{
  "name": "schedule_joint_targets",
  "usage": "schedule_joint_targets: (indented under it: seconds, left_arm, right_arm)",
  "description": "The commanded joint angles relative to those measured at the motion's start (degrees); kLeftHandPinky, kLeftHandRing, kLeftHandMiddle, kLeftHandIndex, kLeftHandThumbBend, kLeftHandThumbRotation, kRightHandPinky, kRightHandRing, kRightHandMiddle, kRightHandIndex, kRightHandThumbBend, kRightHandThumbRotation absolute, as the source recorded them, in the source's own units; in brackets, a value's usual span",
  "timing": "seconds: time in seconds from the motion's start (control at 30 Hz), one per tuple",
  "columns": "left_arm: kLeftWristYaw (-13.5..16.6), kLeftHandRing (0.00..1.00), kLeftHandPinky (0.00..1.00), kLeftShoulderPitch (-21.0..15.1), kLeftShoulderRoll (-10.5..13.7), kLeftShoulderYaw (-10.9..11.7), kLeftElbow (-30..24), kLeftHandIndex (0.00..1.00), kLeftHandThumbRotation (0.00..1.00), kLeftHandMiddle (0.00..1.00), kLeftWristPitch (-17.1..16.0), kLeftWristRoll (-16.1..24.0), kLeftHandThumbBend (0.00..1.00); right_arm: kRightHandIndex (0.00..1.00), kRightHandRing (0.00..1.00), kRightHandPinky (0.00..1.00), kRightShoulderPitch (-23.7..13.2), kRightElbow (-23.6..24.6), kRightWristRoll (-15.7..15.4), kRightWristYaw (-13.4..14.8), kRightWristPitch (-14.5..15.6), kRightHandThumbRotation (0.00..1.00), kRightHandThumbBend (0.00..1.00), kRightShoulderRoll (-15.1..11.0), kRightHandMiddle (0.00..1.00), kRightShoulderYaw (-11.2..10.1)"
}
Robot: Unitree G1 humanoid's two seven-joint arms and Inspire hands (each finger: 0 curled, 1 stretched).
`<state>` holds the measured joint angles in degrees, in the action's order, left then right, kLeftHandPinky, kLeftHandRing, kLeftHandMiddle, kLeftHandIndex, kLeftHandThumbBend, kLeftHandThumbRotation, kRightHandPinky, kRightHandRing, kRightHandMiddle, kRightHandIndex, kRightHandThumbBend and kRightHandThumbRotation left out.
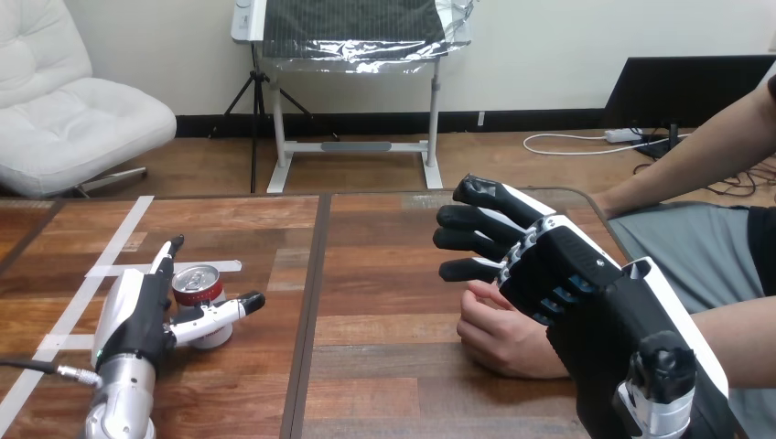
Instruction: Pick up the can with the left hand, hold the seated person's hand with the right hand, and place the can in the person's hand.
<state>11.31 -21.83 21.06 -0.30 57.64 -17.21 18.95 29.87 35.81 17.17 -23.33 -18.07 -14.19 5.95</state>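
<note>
A red and white can [199, 285] with a silver top stands upright on the wooden table [384, 384] at the left. My left hand [137, 315] is at the can, its straight fingers along the can's left side and its thumb reaching across the near side. The fingers are not curled round it. At the right, the person's hand [494, 340] rests on the table as a loose fist. My right hand [558, 274] is held over it, fingers relaxed and pointing left. I cannot tell whether the two touch.
White tape strips [110, 261] cross the table's left part, close to the can. A dark seam [311, 302] divides the tabletop down the middle. The person's other forearm [695, 155] reaches in above the table's far right corner.
</note>
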Motion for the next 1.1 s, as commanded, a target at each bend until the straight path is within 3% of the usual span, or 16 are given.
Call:
schedule_joint_targets:
  seconds: [0.0,0.33,0.8,1.07]
  left_arm:
    - [-0.28,0.92,0.8,-5.3,1.71,-0.99,-0.45,0.94,0.42,0.94,1.04,0.48,0.97]
    - [0.44,0.87,0.75,-5.78,2.04,-2.15,-2.02,0.89,0.3,0.9,3.75,1.09,0.92]
    - [0.52,0.78,0.69,-6.55,1.9,-2.12,-3.29,0.78,0.09,0.81,6.81,0.91,0.84]
    - [0.77,0.73,0.64,-6.98,1.67,-1.85,-3.59,0.74,0.02,0.75,8.12,0.63,0.81]
  right_arm:
    - [0.86,0.81,0.74,-2.29,1.76,0.51,-0.17,-1.03,0.96,1.0,-0.29,0.83,-1.07]
    - [0.85,0.81,0.73,-2.49,1.43,0.74,-0.49,-1.26,0.97,1.0,-0.28,0.82,-1.0]
    - [0.84,0.8,0.72,-2.66,1.37,-0.2,-0.17,-1.72,0.98,1.0,0.18,0.82,-0.83]
    - [0.84,0.79,0.71,-2.64,1.46,-0.45,0.04,-1.79,0.98,1.0,0.34,0.81,-0.69]
